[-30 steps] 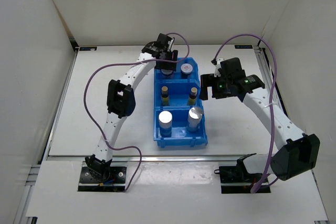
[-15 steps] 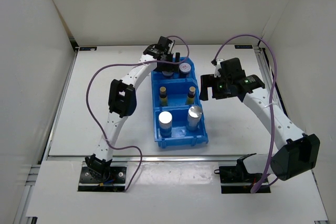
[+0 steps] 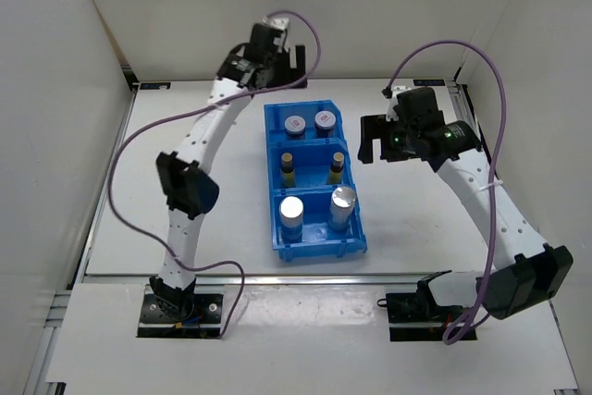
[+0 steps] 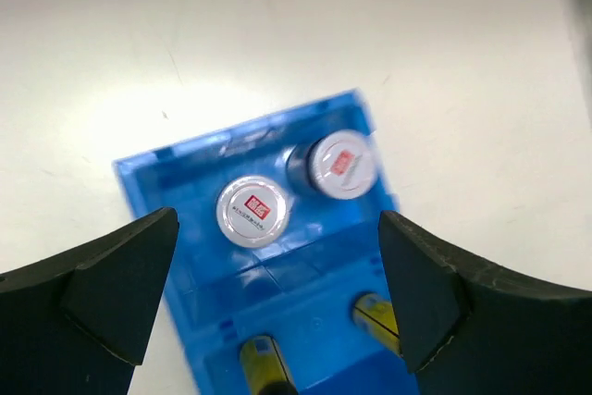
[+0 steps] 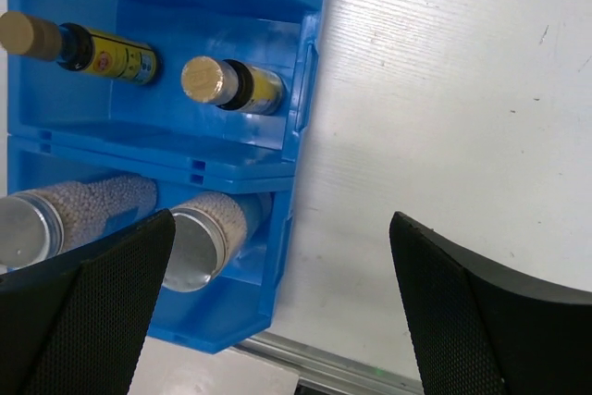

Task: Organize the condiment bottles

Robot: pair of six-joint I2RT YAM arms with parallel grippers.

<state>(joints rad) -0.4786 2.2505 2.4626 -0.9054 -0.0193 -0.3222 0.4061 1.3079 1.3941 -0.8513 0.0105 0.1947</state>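
Observation:
The six condiment bottles all stand in the blue bin (image 3: 316, 249). Two grey-lidded jars (image 3: 295, 124) (image 3: 325, 120) are in the far compartment. Two brown bottles (image 3: 289, 166) (image 3: 338, 166) are in the middle one. Two silver-topped cylinders (image 3: 291, 210) (image 3: 343, 201) are in the near one. My left gripper (image 3: 280, 67) is open and empty, raised behind the bin's far end. Its wrist view looks down on the jars (image 4: 252, 211) (image 4: 342, 164) between its jaws (image 4: 277, 256). My right gripper (image 3: 370, 141) is open and empty, just right of the bin. Its wrist view shows the brown bottles (image 5: 236, 85) and cylinders (image 5: 208, 233) left of its gap (image 5: 282, 228).
The white table is walled at the back and both sides. A metal rail (image 3: 314, 277) runs along its near edge. The bin's right wall (image 5: 305, 62) is close to my right gripper. Purple cables loop over both arms.
My left gripper has lifted up and back from the far compartment, leaving both jars uncovered. My right gripper has shifted slightly up and to the right.

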